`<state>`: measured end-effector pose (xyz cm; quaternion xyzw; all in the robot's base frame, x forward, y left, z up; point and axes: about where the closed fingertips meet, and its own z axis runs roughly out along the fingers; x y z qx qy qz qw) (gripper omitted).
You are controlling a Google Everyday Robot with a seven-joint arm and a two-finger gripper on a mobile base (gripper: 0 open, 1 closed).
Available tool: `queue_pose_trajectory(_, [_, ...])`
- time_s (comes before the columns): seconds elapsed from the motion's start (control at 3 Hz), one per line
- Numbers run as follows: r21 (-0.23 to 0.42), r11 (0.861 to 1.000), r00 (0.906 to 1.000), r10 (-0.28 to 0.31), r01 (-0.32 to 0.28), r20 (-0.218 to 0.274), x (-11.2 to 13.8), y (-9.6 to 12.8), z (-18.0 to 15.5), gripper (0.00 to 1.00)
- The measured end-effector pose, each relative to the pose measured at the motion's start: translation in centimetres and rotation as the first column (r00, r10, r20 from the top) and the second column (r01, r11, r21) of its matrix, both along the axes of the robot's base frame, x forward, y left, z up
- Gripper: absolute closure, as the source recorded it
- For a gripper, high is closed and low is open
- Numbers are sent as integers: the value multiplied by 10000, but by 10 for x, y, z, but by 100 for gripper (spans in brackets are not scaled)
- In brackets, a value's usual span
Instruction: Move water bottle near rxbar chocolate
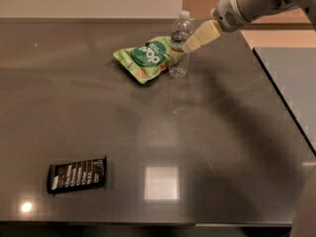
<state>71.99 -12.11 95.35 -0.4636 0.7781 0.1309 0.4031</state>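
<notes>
The water bottle [179, 45] stands upright at the far side of the dark table, clear and ribbed with a white cap and a dark label band. The rxbar chocolate [77, 174] lies flat near the front left, a black wrapper with white lettering. My gripper [190, 44] reaches in from the upper right; its cream fingertips sit right beside the bottle's upper right side, at about label height. The arm's grey wrist is behind it to the right.
A green snack pouch [146, 58] lies just left of the bottle, touching or nearly touching it. The table's right edge [281, 107] runs diagonally, with floor beyond. A bright light reflection [160, 182] shows on the tabletop near the front.
</notes>
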Motion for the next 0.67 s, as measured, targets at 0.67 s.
queue_pose_trajectory(0.67, [871, 9962, 9999, -86, 96, -127, 13, 25, -8, 0])
